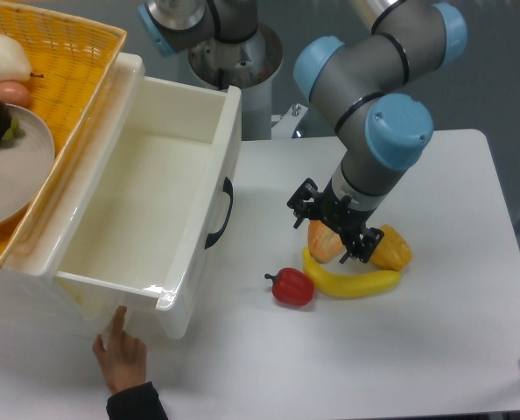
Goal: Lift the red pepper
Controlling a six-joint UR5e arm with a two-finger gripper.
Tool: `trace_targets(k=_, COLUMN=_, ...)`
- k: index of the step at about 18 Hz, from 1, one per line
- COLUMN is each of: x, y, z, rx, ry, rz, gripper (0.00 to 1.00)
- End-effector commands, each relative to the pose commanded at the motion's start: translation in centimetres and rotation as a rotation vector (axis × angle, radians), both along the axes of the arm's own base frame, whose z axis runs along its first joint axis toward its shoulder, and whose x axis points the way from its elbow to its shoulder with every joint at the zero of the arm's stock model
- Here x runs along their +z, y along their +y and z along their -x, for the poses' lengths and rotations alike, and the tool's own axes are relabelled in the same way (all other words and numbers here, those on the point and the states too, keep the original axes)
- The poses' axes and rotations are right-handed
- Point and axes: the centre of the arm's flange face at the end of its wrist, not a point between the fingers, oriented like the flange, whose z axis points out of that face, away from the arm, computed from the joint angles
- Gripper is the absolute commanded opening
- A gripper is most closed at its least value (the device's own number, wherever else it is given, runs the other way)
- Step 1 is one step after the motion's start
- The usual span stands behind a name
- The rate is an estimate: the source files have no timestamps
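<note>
The red pepper [291, 286] lies on the white table [435, 350], small, glossy, with a dark stem pointing left. It touches the left end of a banana [352, 282]. My gripper [334, 230] hangs above and to the right of the pepper, over an orange carrot-like piece [325, 243]. Its black fingers are spread apart and hold nothing. A yellow-orange pepper [390, 248] sits right of the gripper.
A white open drawer box [146, 219] with a black handle [217, 213] stands at the left. A yellow basket [63, 61] with a plate and other produce sits behind it. A human hand [120, 354] touches the drawer's front corner.
</note>
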Motion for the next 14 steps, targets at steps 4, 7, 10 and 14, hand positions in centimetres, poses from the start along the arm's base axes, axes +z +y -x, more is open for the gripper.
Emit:
trace_targets(k=4, x=-0.9, y=0.3, z=0.5, rx=0.004, ry=0.006, rz=-0.003, gripper=1.0)
trace_targets(k=7, x=-1.6, y=0.5, z=1.1, rx=0.012, ry=0.018, rz=-0.01, gripper=1.0)
trace_targets(k=10, x=-2.9, y=1.0, z=1.7, rx=0.026, ry=0.049, rz=-0.028, gripper=1.0)
trace_targets(k=14, x=-4.4, y=1.2, z=1.9, rx=0.017, ry=0.085, rz=-0.057, gripper=1.0)
